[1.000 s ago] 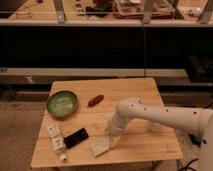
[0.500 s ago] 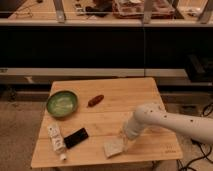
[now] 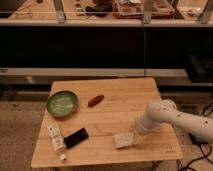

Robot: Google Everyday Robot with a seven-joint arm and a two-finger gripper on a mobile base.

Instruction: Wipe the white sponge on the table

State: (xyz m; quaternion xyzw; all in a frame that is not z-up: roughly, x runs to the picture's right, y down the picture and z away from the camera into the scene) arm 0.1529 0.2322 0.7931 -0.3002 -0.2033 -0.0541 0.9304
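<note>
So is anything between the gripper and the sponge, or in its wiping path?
Nothing visible. The gripper has its fingers shut on the sponge near the table's front right edge; the black rectangle, tube, bowl and red thing lie apart, further left in view.

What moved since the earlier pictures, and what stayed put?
The arm swung toward the picture's right, and its shut end effector, down on the white sponge, slid the sponge that way across the table, away from the black rectangle. Nothing was lifted or let go. The green bowl, the reddish item, the white tube and the black rectangle stayed put.
</note>
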